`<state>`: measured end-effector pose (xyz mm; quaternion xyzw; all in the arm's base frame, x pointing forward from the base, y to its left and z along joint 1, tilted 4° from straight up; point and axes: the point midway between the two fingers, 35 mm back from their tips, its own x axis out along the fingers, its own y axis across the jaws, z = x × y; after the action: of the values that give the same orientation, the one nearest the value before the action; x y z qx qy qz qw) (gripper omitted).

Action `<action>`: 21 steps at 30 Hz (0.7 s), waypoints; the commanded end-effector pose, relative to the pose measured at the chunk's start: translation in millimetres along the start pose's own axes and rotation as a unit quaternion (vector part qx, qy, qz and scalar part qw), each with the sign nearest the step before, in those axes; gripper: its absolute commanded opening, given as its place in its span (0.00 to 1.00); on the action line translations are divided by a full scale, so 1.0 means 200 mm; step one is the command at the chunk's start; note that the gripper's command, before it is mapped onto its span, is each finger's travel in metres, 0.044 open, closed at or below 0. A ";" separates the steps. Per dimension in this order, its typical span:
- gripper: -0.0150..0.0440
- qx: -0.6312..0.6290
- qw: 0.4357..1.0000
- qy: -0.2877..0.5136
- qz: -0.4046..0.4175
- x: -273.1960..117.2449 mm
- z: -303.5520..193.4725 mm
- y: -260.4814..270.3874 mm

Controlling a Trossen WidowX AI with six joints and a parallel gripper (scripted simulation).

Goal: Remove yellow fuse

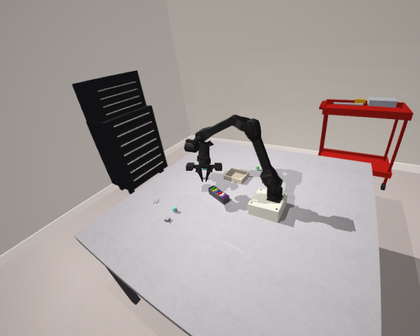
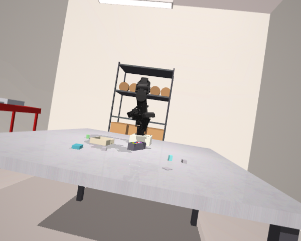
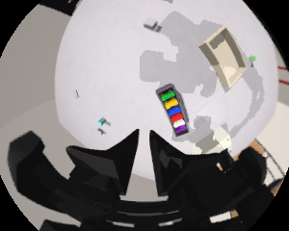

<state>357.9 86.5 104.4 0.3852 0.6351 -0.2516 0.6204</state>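
Yellow fuse (image 3: 171,103): seated in the fuse block (image 1: 218,194), second slot | gripper (image 1: 204,177): high above the table beside the block, jaws slightly parted, holding nothing | you must yet descend, grasp, lift, reach the tray (image 1: 236,176).

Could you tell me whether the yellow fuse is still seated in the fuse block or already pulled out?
Still seated. The wrist view shows the yellow fuse in the fuse block's row, with the gripper above, holding nothing.
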 end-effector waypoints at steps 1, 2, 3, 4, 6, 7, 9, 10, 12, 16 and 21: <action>0.38 0.414 0.904 -0.105 -0.023 0.15 0.10 -0.26; 0.38 0.437 0.893 -0.108 -0.021 0.15 0.10 -0.26; 0.38 0.453 0.884 -0.111 -0.019 0.15 0.11 -0.27; 0.38 0.457 0.882 -0.111 -0.018 0.15 0.11 -0.27; 0.38 0.457 0.882 -0.111 -0.018 0.15 0.11 -0.27; 0.38 0.457 0.882 -0.111 -0.018 0.15 0.11 -0.27; 0.38 0.457 0.882 -0.111 -0.018 0.15 0.11 -0.27; 0.38 0.457 0.882 -0.111 -0.018 0.15 0.11 -0.27; 0.38 0.457 0.882 -0.111 -0.018 0.15 0.11 -0.26; 0.38 0.457 0.882 -0.111 -0.018 0.15 0.11 -0.26; 0.38 0.457 0.882 -0.111 -0.018 0.15 0.11 -0.26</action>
<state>332.6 47.0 66.0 0.5790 0.3970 -0.5569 0.4439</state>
